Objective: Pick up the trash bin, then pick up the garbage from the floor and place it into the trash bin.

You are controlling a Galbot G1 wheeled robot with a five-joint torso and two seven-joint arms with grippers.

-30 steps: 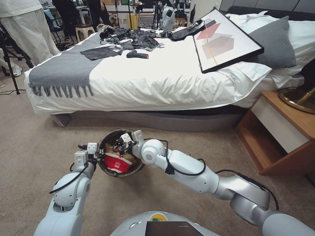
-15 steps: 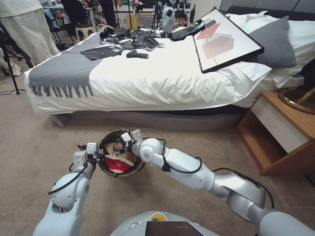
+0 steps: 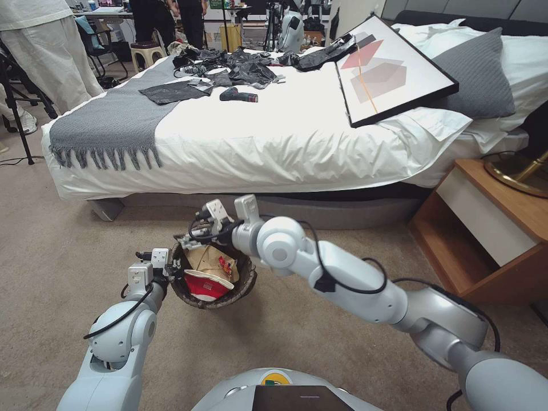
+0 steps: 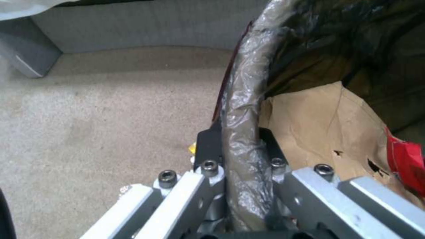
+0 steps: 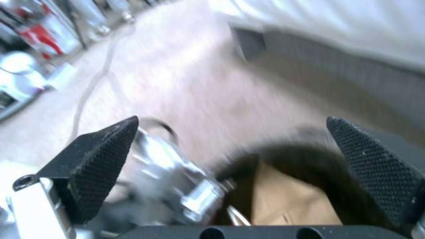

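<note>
The trash bin (image 3: 246,281), lined with a dark bag, hangs just above the carpet. My left gripper (image 3: 173,268) is shut on its near-left rim; in the left wrist view the fingers (image 4: 208,146) clamp the bag-covered rim (image 4: 241,109). Garbage lies inside: a red-and-white paper cup (image 3: 205,283) and a tan paper scrap (image 3: 206,258), the scrap also in the left wrist view (image 4: 310,122). My right gripper (image 3: 184,240) hovers open over the bin's far-left rim, holding nothing. The right wrist view shows its pads (image 5: 102,159) wide apart above the bin (image 5: 310,159) and tan paper (image 5: 283,196).
A bed (image 3: 285,142) with white sheets runs across just beyond the bin, carrying a framed picture (image 3: 394,68) and black clothes (image 3: 240,65). A wooden nightstand (image 3: 485,228) stands at the right. Open carpet (image 3: 51,245) lies to the left.
My right arm has lifted its gripper up out of the bin and toward the bed. The left gripper still holds the bin in the same place.
</note>
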